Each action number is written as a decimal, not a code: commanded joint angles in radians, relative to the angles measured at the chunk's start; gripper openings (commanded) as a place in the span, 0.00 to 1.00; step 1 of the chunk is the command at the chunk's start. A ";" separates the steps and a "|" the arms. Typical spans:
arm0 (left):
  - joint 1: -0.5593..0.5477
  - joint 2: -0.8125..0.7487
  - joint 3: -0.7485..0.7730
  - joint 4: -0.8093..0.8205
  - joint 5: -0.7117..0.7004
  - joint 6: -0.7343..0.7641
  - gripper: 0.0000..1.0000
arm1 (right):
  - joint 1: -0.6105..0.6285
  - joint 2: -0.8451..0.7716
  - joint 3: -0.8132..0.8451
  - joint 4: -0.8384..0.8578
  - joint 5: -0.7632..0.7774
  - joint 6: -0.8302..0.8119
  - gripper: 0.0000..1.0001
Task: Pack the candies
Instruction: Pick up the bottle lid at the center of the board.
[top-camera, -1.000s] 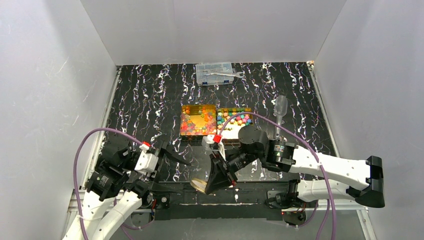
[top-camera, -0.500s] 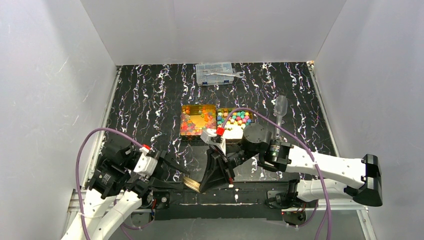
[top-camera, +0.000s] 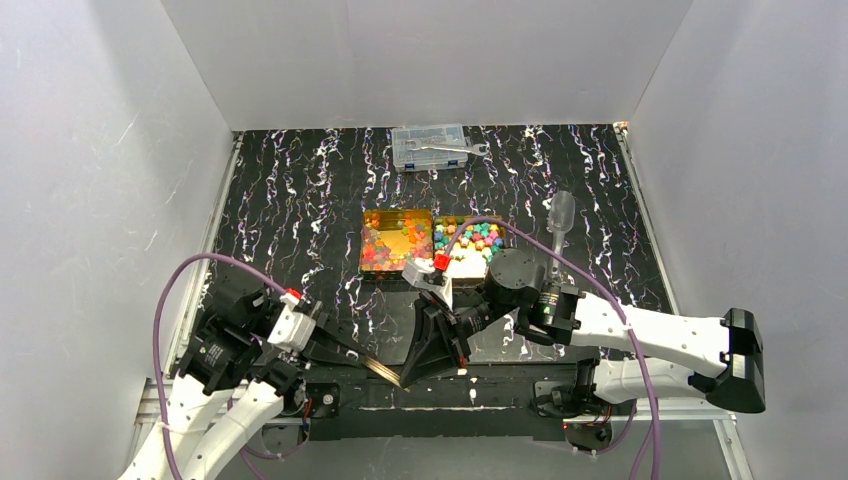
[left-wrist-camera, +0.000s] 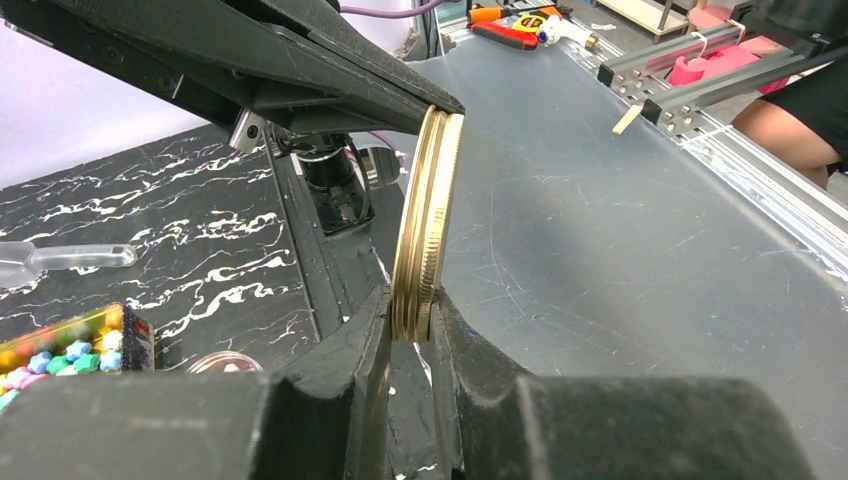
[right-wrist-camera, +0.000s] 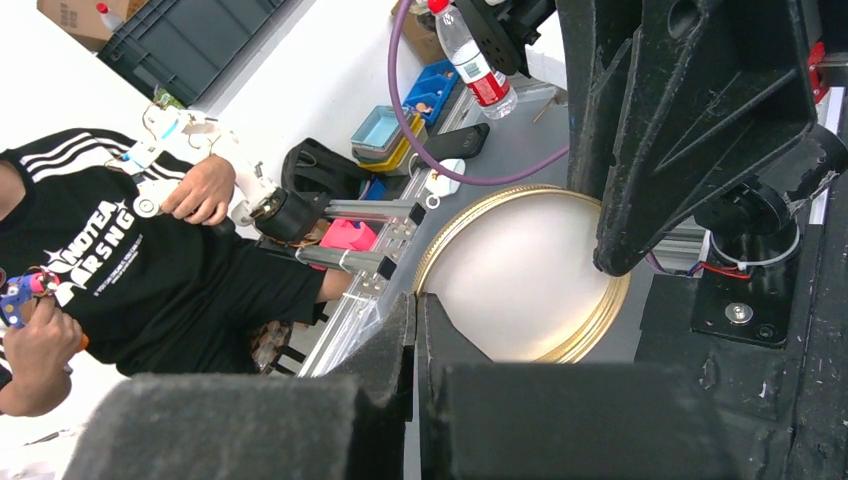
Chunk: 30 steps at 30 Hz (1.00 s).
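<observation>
As left gripper (left-wrist-camera: 412, 305) clamps gold lid (left-wrist-camera: 430, 200) | right gripper (right-wrist-camera: 417, 308) seemingly pinches it

Candies (top-camera: 385, 252) lie in two side-by-side trays (top-camera: 363, 245) mid-table (top-camera: 290, 200); compartment box (top-camera: 430, 146) behind them, lid (left-wrist-camera: 425, 230) in front.

- Two open trays (top-camera: 398, 214) side by side: one of glossy candies (top-camera: 383, 250), one of pastel candies (top-camera: 482, 238), too many to count.
- One clear compartment box (top-camera: 430, 138) with one wrench (top-camera: 450, 148) on it, behind the trays.
- One scoop (top-camera: 561, 215), right of the trays.
- One gold lid (left-wrist-camera: 428, 220), nearer than the trays.
</observation>
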 joint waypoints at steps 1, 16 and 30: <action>-0.004 0.024 0.043 0.004 -0.001 -0.014 0.00 | 0.001 -0.022 -0.012 0.037 0.015 -0.012 0.01; -0.005 -0.005 -0.014 0.004 -0.129 -0.097 0.00 | 0.000 -0.196 0.106 -0.464 0.352 -0.306 0.64; -0.004 -0.111 -0.162 0.131 -0.491 -0.628 0.00 | 0.000 -0.330 0.009 -0.539 0.762 -0.360 0.66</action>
